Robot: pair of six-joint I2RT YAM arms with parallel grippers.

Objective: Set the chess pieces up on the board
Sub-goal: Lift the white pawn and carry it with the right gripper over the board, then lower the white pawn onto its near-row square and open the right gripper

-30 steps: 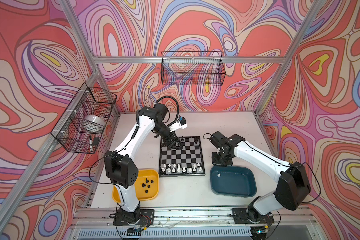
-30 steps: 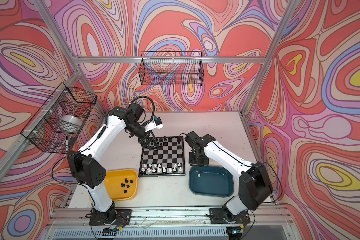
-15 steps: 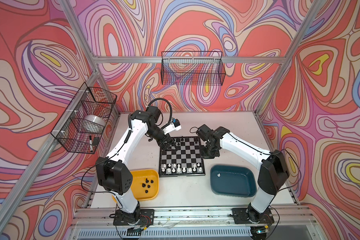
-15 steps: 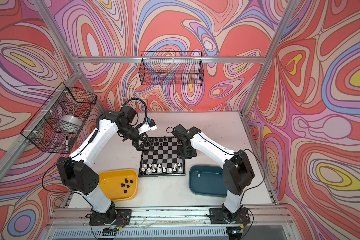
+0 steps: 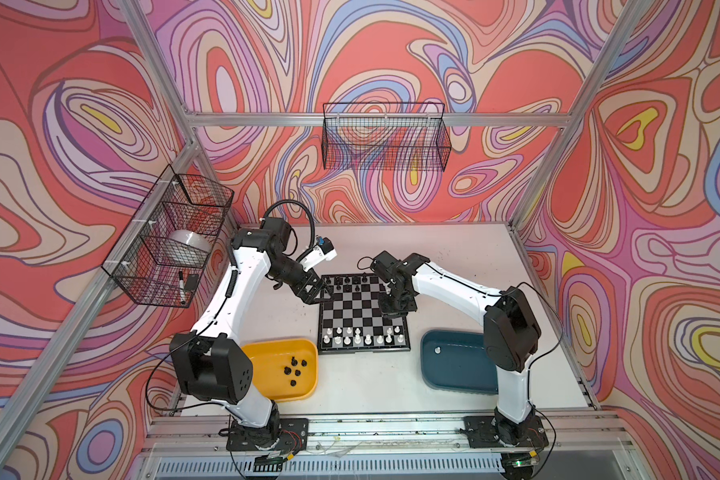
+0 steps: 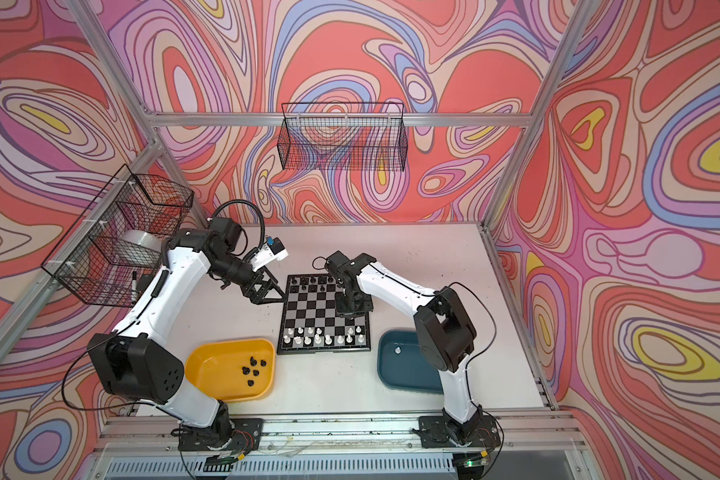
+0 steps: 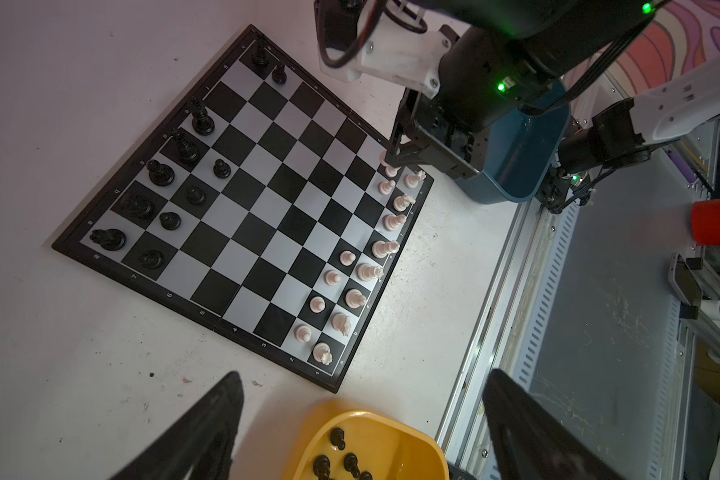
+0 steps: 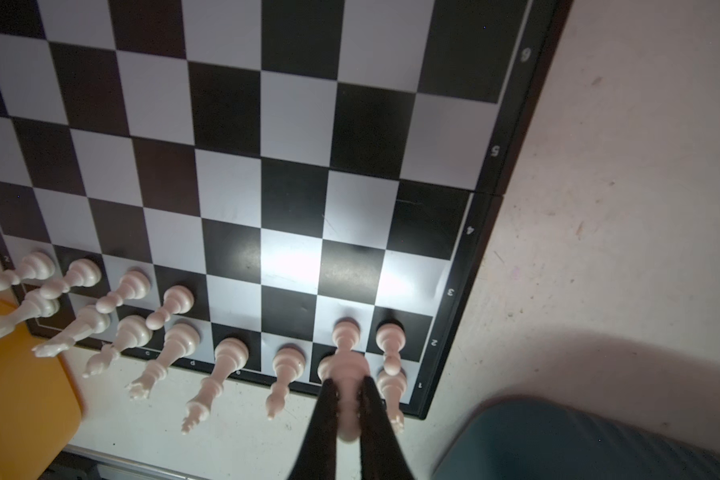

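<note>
Swirl-patterned walls (image 5: 391, 62) in red, pink and lilac enclose a white desk (image 5: 371, 399). Board (image 5: 352, 309): black and grey checks, lying flat at the middle of the desk between two trays. White pieces (image 5: 362, 340): ranged in the two rows at the near edge, with the back row full and the pawn row showing a two-square gap right of centre. Black pieces (image 7: 161, 172): eleven standing in the two far rows, with several squares bare toward the right. Yellow tray (image 5: 267, 361): just beside the board's near left corner, holding five spare black pieces (image 7: 337, 438). Teal tray (image 5: 458, 374): just off the board's near right corner, holding a lone white piece (image 5: 436, 350). Right end effector (image 8: 348, 380): clenched on a white pawn (image 8: 348, 419) over the board's right side, short of the pawns standing at the near edge. Whether the pawn's base touches the board cannot be told. Left end effector (image 7: 362, 374): released and empty, fingers spread wide, hanging by the board's far left corner. Wire basket (image 5: 385, 141): fixed to the back wall. Second wire basket (image 5: 167, 249): fixed to the left wall, holding a marker and a pale round object.
</note>
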